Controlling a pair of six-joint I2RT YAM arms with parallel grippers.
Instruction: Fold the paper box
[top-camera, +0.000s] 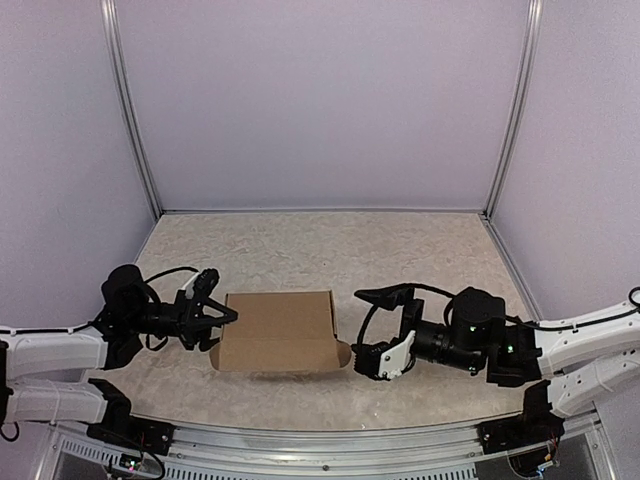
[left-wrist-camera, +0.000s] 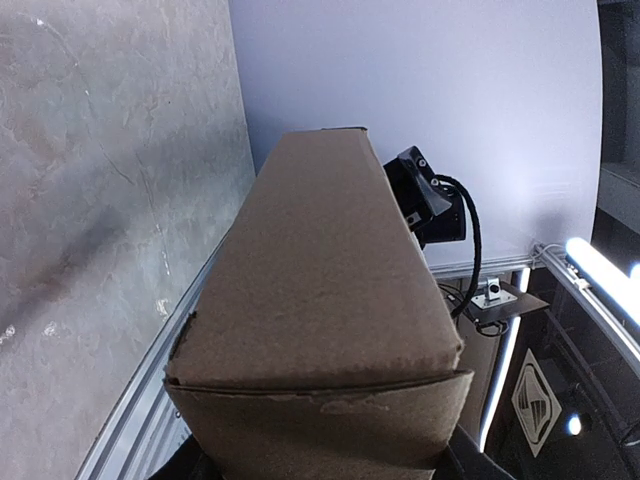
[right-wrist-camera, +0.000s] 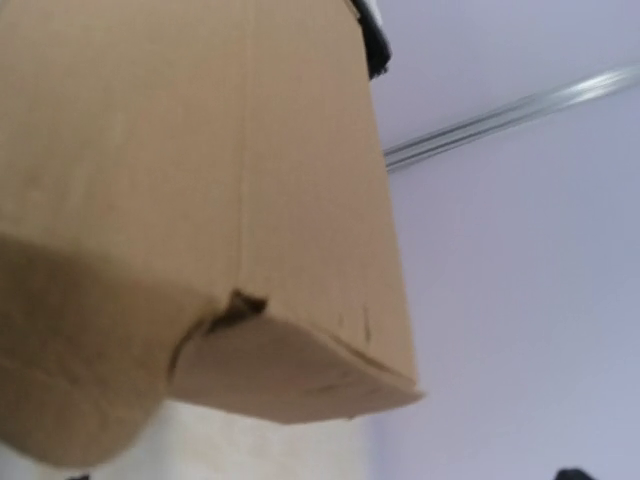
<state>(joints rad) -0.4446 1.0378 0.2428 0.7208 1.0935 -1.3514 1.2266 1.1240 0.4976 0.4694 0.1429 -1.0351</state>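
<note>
From the top view, the paper box (top-camera: 275, 330) is held in the air above the middle of the near part of the counter (top-camera: 300, 250). Its long axis runs left to right and a rounded tab sticks out at its near right corner. Bare counter stretches behind it to the back wall, with less room toward the near edge. Both arms reach inward, nearly level. The left gripper (top-camera: 218, 315) meets the box's left end. The right gripper (top-camera: 375, 335) is spread wide just beside the right end, both fingers black.

In the left wrist view, the box (left-wrist-camera: 320, 300) fills the centre with a folded end flap nearest the camera. The counter (left-wrist-camera: 100, 200) is at the left, and a black part with a cable (left-wrist-camera: 428, 198) shows past the far end. The fingers are cut off below, but they clamp the box.

In the right wrist view, the box (right-wrist-camera: 200, 180) is blurred and very close, and no fingers show.
</note>
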